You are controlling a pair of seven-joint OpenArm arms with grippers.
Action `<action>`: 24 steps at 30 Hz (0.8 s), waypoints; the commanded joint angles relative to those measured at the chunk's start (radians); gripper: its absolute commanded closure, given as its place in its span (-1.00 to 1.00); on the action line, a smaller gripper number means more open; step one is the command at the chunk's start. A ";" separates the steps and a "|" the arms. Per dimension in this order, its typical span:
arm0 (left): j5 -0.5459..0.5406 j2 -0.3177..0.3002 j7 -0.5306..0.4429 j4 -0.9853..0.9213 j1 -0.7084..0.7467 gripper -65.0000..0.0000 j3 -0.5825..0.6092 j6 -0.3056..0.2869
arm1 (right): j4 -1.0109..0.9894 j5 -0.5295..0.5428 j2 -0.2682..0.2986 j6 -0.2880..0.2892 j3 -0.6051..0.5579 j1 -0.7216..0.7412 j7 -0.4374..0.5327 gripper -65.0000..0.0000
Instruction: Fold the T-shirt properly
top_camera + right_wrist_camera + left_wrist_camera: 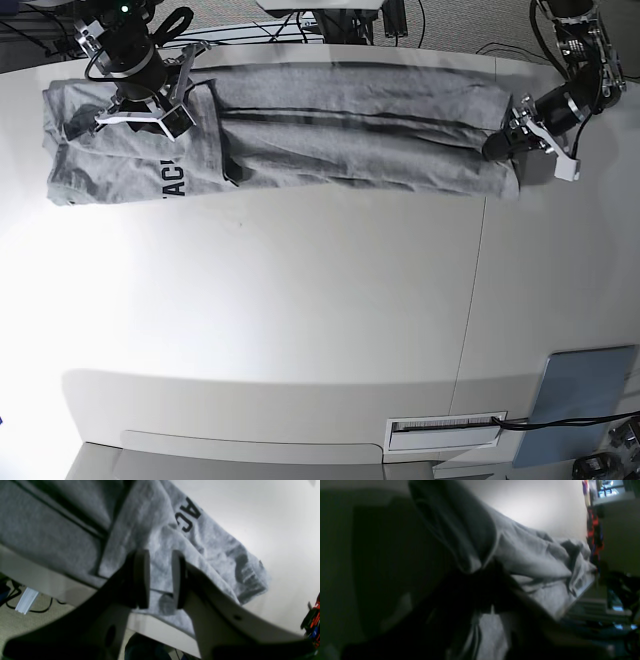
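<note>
— Where's the T-shirt (300,140)?
— Stretched in a long band along the table's (300,320) far edge.
— The grippers?
— Left gripper (505,143) pinches the shirt's end; right gripper (160,580), jaws parted, hovers over the lettered end, holding nothing.
— Nearby?
— A grey pad (580,400) well away.

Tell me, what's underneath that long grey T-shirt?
The T-shirt lies stretched along the far edge of a white table; bare tabletop shows all around it. Whatever is beneath the cloth itself is covered. Its lettering is partly folded out of sight.
</note>
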 commanded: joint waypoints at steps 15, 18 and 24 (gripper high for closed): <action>0.094 -0.115 -0.158 0.013 -0.002 1.00 -0.090 -0.004 | 0.015 -0.197 0.011 -0.087 0.004 -0.003 -0.048 0.52; 0.084 -0.148 -0.145 0.014 -0.001 1.00 -0.114 -0.004 | 0.015 -0.208 0.011 -0.102 0.004 -0.003 -0.036 0.52; -0.051 -0.135 0.005 0.124 0.034 1.00 -0.116 -0.004 | 0.015 -0.208 0.011 -0.103 0.004 -0.003 -0.029 0.52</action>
